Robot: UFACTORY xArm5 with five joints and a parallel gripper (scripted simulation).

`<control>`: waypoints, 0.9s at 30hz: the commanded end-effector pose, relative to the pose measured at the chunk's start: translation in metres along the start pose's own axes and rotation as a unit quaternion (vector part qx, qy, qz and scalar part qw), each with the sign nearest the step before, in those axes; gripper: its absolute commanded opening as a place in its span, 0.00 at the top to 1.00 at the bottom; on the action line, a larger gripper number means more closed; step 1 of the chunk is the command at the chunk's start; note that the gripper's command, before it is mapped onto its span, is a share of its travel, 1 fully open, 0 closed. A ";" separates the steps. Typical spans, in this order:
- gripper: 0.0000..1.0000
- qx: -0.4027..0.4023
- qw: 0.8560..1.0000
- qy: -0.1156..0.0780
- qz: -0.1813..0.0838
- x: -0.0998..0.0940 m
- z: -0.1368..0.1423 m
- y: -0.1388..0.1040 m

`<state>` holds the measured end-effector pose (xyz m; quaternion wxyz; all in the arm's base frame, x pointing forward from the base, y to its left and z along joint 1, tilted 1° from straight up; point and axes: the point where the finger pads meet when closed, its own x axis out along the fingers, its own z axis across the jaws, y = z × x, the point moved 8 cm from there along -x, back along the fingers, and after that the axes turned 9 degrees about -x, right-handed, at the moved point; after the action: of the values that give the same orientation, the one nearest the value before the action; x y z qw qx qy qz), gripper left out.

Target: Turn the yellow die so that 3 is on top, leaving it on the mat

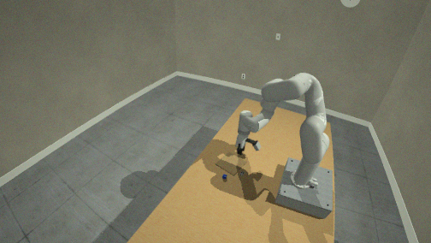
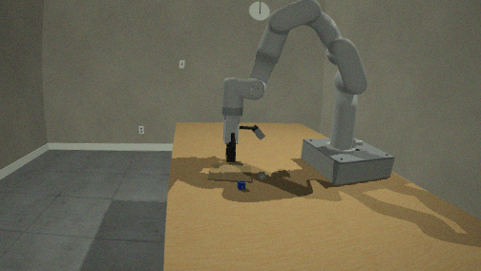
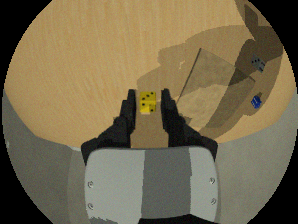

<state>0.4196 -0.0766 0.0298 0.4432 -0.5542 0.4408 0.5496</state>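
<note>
The yellow die point(image 3: 148, 101) sits on the wooden table beside the mat, off its left edge in the wrist view. Two pipped faces show there, one with several pips, but I cannot read them surely. My gripper point(image 1: 240, 152) point(image 2: 231, 161) point(image 3: 148, 97) points down over the die. Its fingers are partly open, one on each side of the die, with a gap on both sides. In the top and exterior views the fingers hide the die. The thin brownish mat point(image 1: 227, 168) point(image 2: 229, 177) point(image 3: 204, 95) lies flat on the table.
A blue die point(image 1: 224, 176) point(image 2: 241, 185) point(image 3: 256, 102) and a grey die point(image 1: 242, 173) point(image 2: 261, 176) point(image 3: 258, 63) lie on the table on the mat's far side from the gripper in the wrist view. The arm's shadow covers both. The grey robot base point(image 1: 301, 205) point(image 2: 365, 167) stands on the table.
</note>
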 end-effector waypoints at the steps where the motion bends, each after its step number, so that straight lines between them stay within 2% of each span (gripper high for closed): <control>1: 0.64 0.000 1.000 0.001 -0.002 0.003 0.000 -0.001; 27: 0.64 0.000 1.000 0.001 -0.002 0.005 0.000 -0.001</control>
<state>0.4199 -0.0765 0.0235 0.4433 -0.5543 0.4407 0.5495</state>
